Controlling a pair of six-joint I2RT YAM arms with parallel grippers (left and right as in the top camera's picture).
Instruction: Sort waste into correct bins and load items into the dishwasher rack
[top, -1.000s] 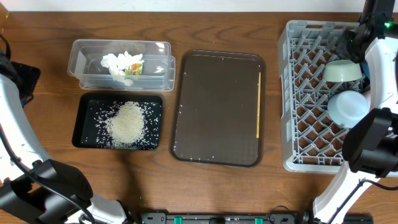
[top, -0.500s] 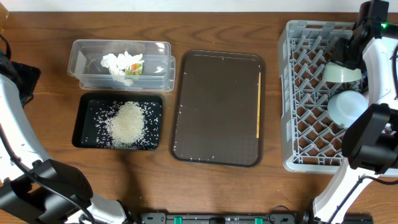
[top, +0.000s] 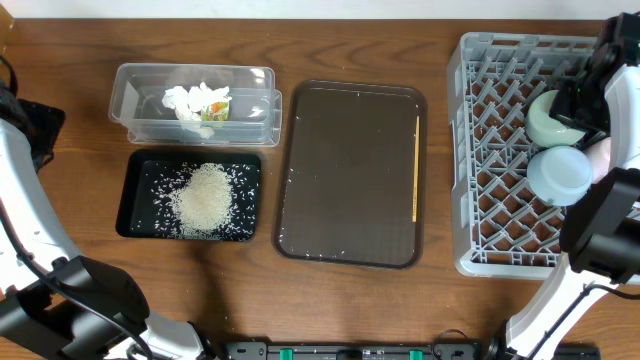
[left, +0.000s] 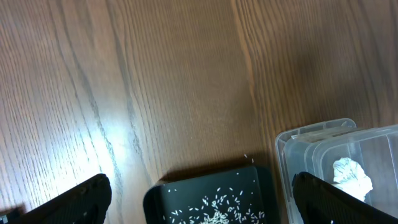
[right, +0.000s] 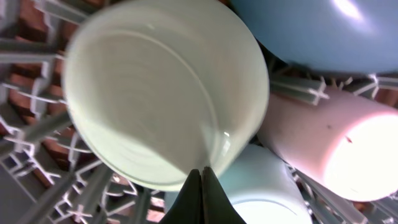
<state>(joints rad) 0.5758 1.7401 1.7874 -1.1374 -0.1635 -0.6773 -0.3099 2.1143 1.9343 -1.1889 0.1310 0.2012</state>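
Observation:
The grey dishwasher rack stands at the right. In it are the mint green bowl, the light blue bowl and the pink cup. My right gripper is shut, its tips against the rim of the mint bowl, with the pink cup and a blue plate beside it. The wooden stick lies on the brown tray. Rice fills the black tray; tissue sits in the clear tub. My left gripper is open above the table, left of the black tray.
The brown serving tray lies between the bins and the rack, with a few stray grains on it. The clear tub sits right beside the black tray. My left arm runs along the table's left edge.
My right gripper has moved nearer across the rack's right side, and the mint green bowl has turned from lying side-on to a rounder, more upright look. The left arm has not moved.

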